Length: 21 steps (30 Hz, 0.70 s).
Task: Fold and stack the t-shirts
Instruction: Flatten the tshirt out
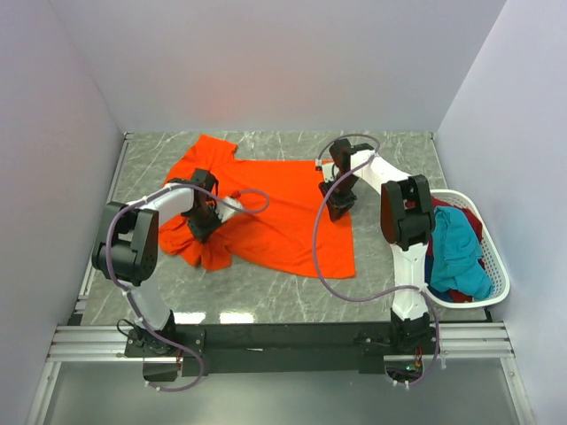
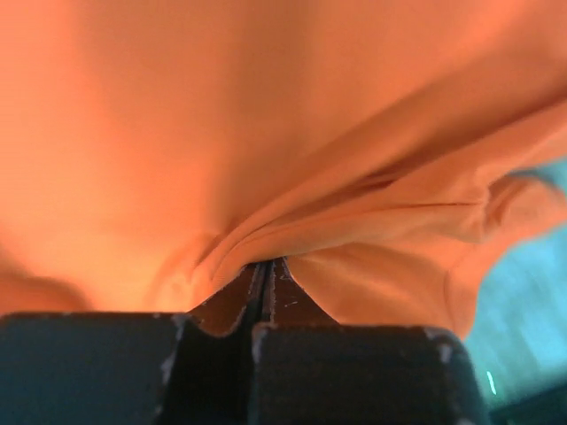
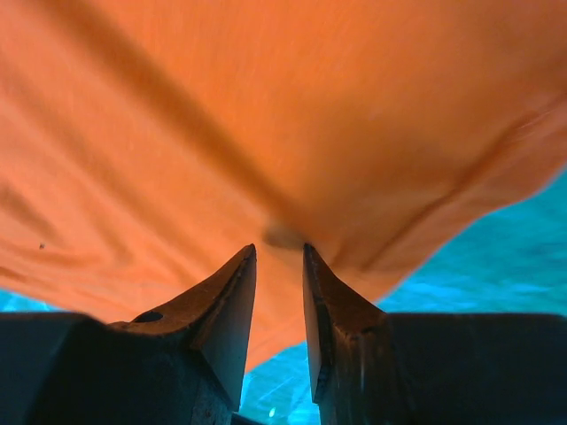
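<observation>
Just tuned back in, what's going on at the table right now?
Both arms are working on the orange t-shirt, which lies mostly spread on the table. The left gripper is shut on a bunched fold at the shirt's near left corner. The right gripper is at the shirt's right edge, jaws partly open, tips against the cloth but not clearly pinching it. No fold is finished yet. More shirts, a teal one on top, sit in the white basket at the right.

The left gripper (image 2: 266, 268), jaws pressed together, seems to pinch a bunched fold of the orange t-shirt (image 2: 283, 115).
</observation>
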Each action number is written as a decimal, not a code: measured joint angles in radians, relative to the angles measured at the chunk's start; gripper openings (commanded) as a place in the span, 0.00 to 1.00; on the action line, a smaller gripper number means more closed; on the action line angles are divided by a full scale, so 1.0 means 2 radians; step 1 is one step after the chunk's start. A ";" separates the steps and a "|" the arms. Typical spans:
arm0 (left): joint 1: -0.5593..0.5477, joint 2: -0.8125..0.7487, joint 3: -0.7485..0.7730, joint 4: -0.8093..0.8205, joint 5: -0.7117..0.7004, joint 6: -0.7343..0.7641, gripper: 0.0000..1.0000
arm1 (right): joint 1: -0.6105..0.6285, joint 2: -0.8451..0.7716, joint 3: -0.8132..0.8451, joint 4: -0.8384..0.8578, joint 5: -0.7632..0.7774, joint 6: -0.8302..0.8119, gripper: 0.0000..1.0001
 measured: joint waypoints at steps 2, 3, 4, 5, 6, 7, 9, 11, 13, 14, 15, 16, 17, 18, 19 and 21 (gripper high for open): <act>0.003 0.003 0.006 0.045 -0.011 -0.016 0.14 | 0.000 0.006 0.015 0.001 0.010 0.001 0.35; 0.004 0.003 0.006 0.063 -0.016 -0.022 0.19 | 0.000 0.008 0.022 0.002 0.014 0.002 0.35; 0.006 0.003 0.006 0.079 -0.018 -0.026 0.24 | 0.000 0.009 0.025 0.002 0.017 0.002 0.35; 0.009 0.003 0.006 0.090 -0.017 -0.030 0.32 | 0.000 0.010 0.027 0.003 0.019 0.003 0.35; 0.014 0.003 0.008 0.094 -0.008 -0.030 0.33 | 0.000 0.010 0.029 0.002 0.022 0.003 0.35; 0.020 0.002 0.009 0.092 0.000 -0.027 0.33 | 0.000 0.010 0.029 0.002 0.023 0.004 0.35; 0.038 -0.005 0.012 0.076 0.025 -0.018 0.32 | 0.000 0.010 0.029 0.002 0.023 0.005 0.35; 0.058 -0.030 0.012 0.044 0.045 0.002 0.31 | 0.000 0.009 0.027 0.003 0.020 0.005 0.35; 0.069 -0.067 0.006 0.023 0.055 0.020 0.30 | 0.000 0.003 0.018 0.003 0.014 0.005 0.35; 0.072 -0.093 0.000 0.009 0.060 0.032 0.30 | 0.000 -0.002 0.013 0.002 0.009 0.005 0.35; 0.072 -0.116 -0.007 -0.003 0.066 0.041 0.30 | 0.000 -0.007 0.008 0.000 0.004 0.004 0.35; 0.069 -0.143 -0.017 -0.014 0.073 0.051 0.30 | 0.000 -0.013 0.002 0.000 -0.001 0.005 0.35; 0.068 -0.159 -0.024 -0.025 0.078 0.058 0.30 | 0.002 -0.021 -0.005 -0.001 -0.008 0.004 0.35; 0.067 -0.174 -0.035 -0.036 0.083 0.068 0.30 | 0.002 -0.027 -0.009 -0.002 -0.012 0.004 0.35; 0.065 -0.181 -0.047 -0.043 0.086 0.073 0.28 | 0.004 -0.034 -0.015 -0.003 -0.018 0.004 0.35; 0.063 -0.183 -0.068 -0.055 0.090 0.083 0.25 | 0.009 -0.045 -0.023 -0.006 -0.031 0.004 0.34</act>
